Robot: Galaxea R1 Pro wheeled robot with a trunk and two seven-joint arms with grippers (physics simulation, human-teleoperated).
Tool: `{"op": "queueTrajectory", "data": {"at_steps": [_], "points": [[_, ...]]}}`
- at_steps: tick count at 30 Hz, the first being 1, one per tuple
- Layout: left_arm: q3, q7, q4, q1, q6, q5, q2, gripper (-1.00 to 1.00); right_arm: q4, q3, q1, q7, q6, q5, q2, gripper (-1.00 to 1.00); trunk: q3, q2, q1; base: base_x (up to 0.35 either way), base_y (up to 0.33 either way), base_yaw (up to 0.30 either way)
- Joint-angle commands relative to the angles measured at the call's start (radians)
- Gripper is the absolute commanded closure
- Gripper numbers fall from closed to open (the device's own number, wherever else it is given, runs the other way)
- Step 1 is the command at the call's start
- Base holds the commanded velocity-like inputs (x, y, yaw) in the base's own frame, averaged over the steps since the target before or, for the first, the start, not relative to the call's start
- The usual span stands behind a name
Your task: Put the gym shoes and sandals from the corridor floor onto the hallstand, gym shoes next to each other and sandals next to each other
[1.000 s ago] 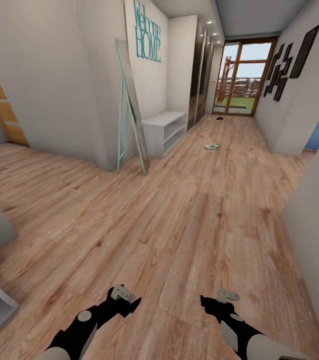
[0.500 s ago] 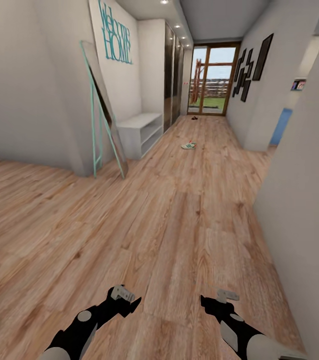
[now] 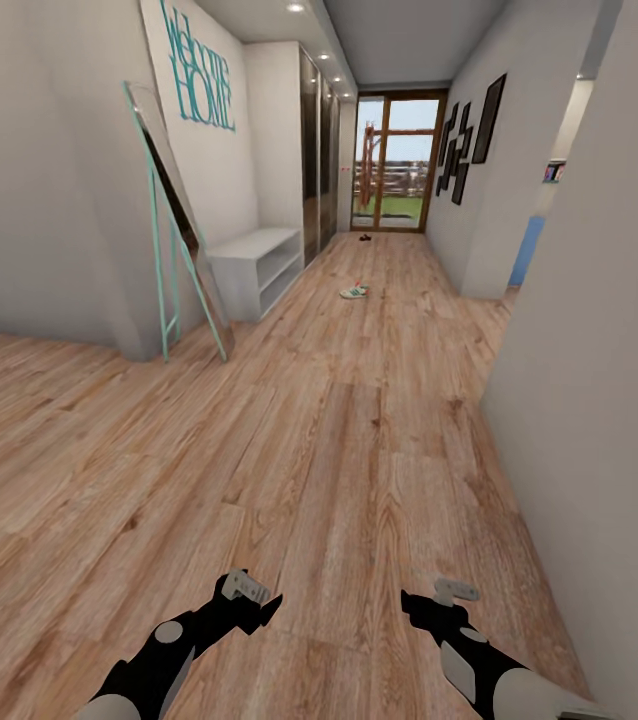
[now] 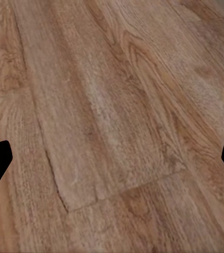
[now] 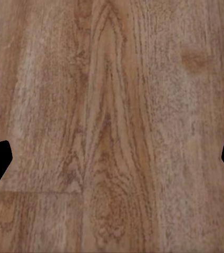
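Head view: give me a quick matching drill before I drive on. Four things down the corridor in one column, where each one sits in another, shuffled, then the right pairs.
Things:
1. gym shoe
2. hallstand
3. leaning mirror
4. black picture frames

Places:
A. hung on the right-hand wall
B. against the left wall, under the "Welcome HOME" lettering
C. out on the corridor floor, mid-corridor
D. propped at the near corner of the left wall

Pairs: 1-C, 2-B, 3-D, 4-A

Gym shoe (image 3: 354,292) on corridor floor (image 3: 339,450)
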Motion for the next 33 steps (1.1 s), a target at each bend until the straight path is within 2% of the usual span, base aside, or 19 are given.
{"op": "queueTrajectory", "data": {"at_steps": [1,15,29,33], "points": [[0.008,-0.005,0.000,-0.001,-0.006,-0.010,-0.001,-1.00,0.001,-0.002,-0.001,0.001,-0.004,-0.009,0.000,-1.00,-0.004,-0.008,0.004,0.000,0.000,-0.009],[0.008,-0.004,0.000,-0.001,-0.006,-0.010,-0.001,-1.00,0.002,0.000,-0.001,0.001,-0.004,-0.008,0.000,-1.00,-0.029,-0.106,0.057,0.000,0.000,-0.001],[0.008,-0.004,0.000,-0.001,-0.006,-0.009,-0.001,-1.00,0.002,0.000,-0.001,0.001,-0.004,-0.009,0.000,-1.00,-0.007,-0.106,0.057,0.000,0.000,0.000],[0.007,0.017,0.000,-0.001,-0.006,-0.007,-0.003,-1.00,0.002,0.000,-0.001,0.001,-0.004,-0.008,0.000,-1.00,0.000,-0.106,0.057,0.004,0.000,0.000]]}}
